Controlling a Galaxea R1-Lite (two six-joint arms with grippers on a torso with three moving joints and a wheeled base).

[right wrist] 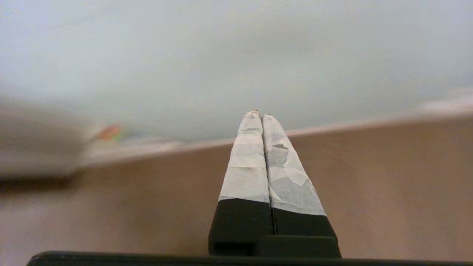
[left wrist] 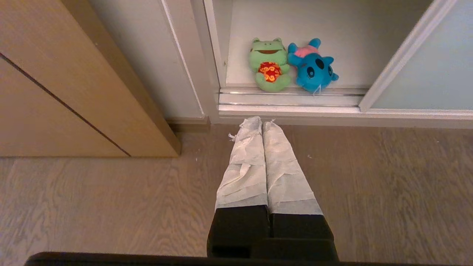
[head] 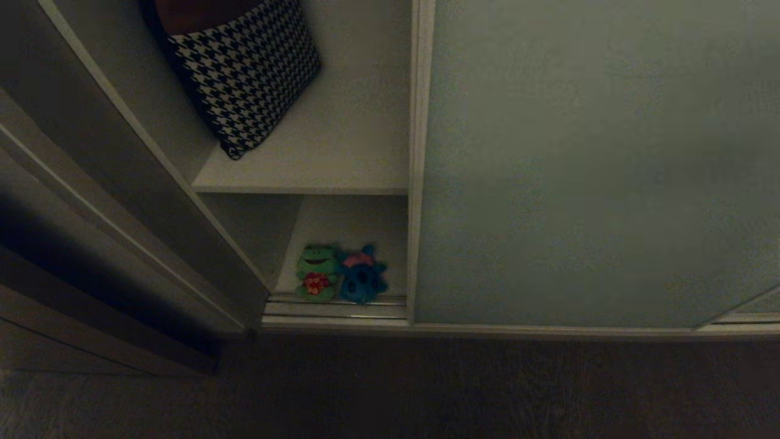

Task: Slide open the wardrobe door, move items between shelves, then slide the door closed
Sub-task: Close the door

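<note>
Two plush toys on the bottom shelf

Sliding wardrobe door (head: 597, 164) slid right, compartment open. Blue plush toy (left wrist: 312, 66) on the lowest shelf (left wrist: 347, 40), touching green frog plush (left wrist: 269, 64). Houndstooth cushion (head: 247, 73) on the upper shelf (head: 341, 152). Left gripper (left wrist: 263, 123) over wood floor (left wrist: 111, 207), jaws pressed together. Right gripper (right wrist: 258, 113) likewise closed, empty.

The sliding wardrobe door (head: 597, 171) covers the right side, leaving only a narrow opening at the left. On the upper shelf (head: 317, 174) a houndstooth cushion (head: 247, 73) fills the left, with bare board beside it. Below, a green frog plush (head: 317, 272) and blue plush toy (head: 364, 275) block the front edge.
</note>
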